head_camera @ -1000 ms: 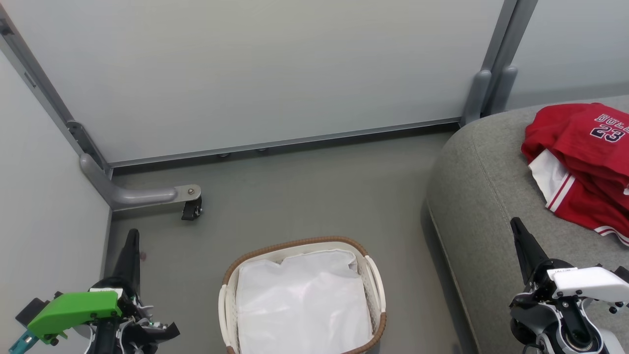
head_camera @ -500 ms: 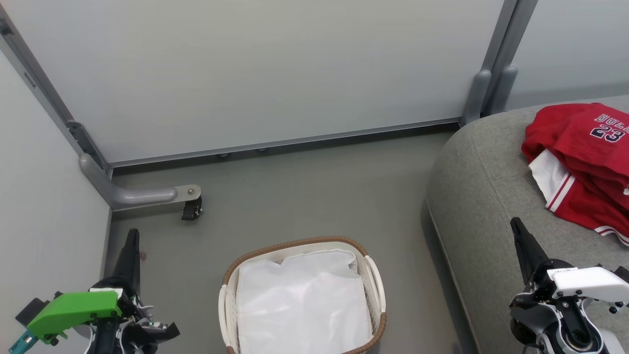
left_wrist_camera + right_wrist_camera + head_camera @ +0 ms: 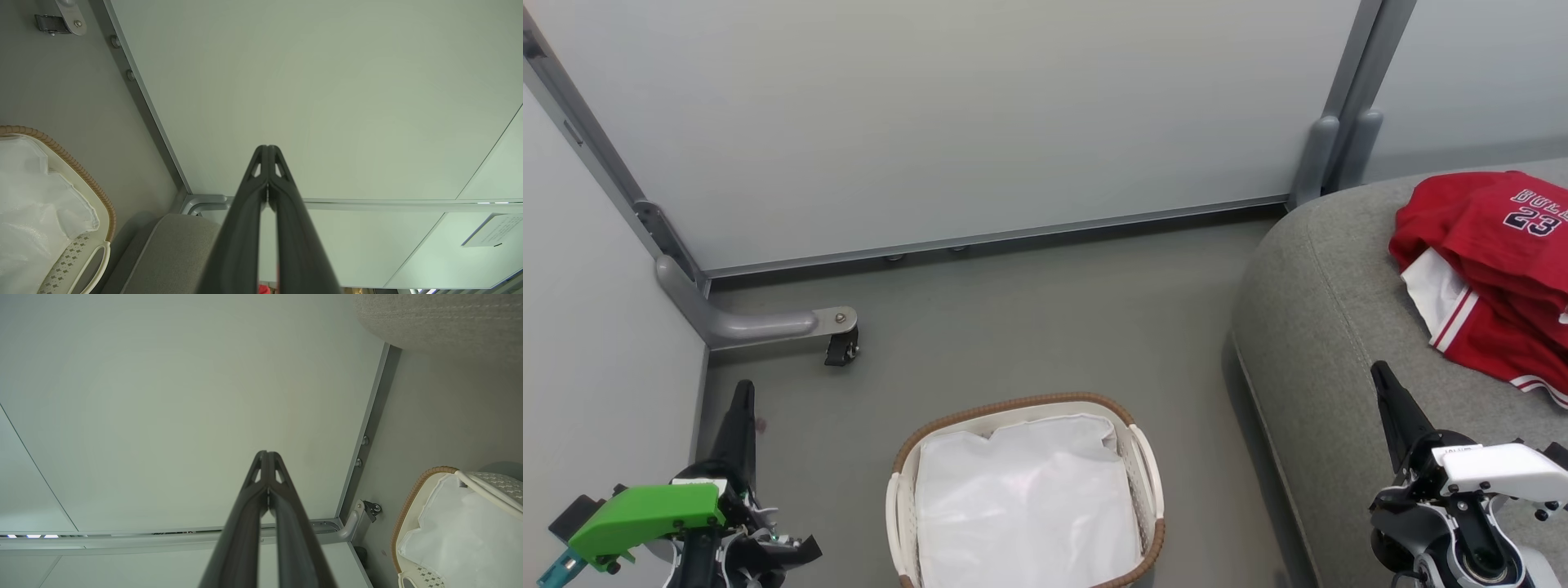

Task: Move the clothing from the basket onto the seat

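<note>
The red clothing (image 3: 1490, 269), printed "23" with white striped panels, lies heaped on the grey seat (image 3: 1327, 327) at the right. The white basket (image 3: 1145, 465) with a brown woven rim stands on the floor at the bottom centre, and inside it I see just its white liner (image 3: 1025, 502). My left gripper (image 3: 742, 390) is shut at the lower left, left of the basket, holding nothing. Over the seat's front part, below the clothing, my right gripper (image 3: 1380, 371) is shut and empty. Each wrist view shows the fingertips pressed together (image 3: 267, 148) (image 3: 267, 453), with the basket (image 3: 88, 185) (image 3: 412, 494) at one side.
Pale partition panels (image 3: 947, 114) close off the back and left. A grey metal foot with a black caster (image 3: 840, 349) juts onto the grey floor (image 3: 1029, 318) left of the basket. Another partition post (image 3: 1315, 159) stands behind the seat's corner.
</note>
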Available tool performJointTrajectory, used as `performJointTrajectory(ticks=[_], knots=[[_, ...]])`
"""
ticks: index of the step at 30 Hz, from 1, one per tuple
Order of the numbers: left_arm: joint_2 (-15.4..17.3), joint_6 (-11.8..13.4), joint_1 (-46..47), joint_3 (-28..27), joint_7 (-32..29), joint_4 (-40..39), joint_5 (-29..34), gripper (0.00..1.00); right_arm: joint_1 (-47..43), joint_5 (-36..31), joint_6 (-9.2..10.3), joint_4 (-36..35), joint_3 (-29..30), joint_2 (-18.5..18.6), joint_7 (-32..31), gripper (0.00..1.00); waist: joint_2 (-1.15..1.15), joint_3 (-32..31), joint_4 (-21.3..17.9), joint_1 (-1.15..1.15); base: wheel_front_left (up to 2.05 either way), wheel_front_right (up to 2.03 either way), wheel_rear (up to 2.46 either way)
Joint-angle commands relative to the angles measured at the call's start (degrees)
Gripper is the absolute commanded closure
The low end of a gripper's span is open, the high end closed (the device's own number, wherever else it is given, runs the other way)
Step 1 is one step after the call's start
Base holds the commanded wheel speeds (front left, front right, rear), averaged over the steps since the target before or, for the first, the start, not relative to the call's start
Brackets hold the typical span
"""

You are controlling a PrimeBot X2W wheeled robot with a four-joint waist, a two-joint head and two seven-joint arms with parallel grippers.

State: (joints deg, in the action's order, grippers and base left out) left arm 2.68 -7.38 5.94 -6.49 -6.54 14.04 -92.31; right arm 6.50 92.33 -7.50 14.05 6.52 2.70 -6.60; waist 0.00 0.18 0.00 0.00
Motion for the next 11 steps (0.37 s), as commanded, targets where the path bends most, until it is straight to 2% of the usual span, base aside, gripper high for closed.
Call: performJointTrajectory(ticks=[1,11], knots=[[0.4,-0.2,0.6,-0.1,-0.2,-0.1,-0.2,1.00,-0.6,0.2,0.01,-0.2,0.1,0.3,-0.1,1.00,0.00,0.0,0.0,0.00,0.00,0.00,0.00],[0.4,-0.2,0.6,-0.1,-0.2,-0.1,-0.2,1.00,-0.6,0.2,0.02,-0.2,0.1,0.3,-0.1,1.00,0.00,0.0,0.0,0.00,0.00,0.00,0.00]])
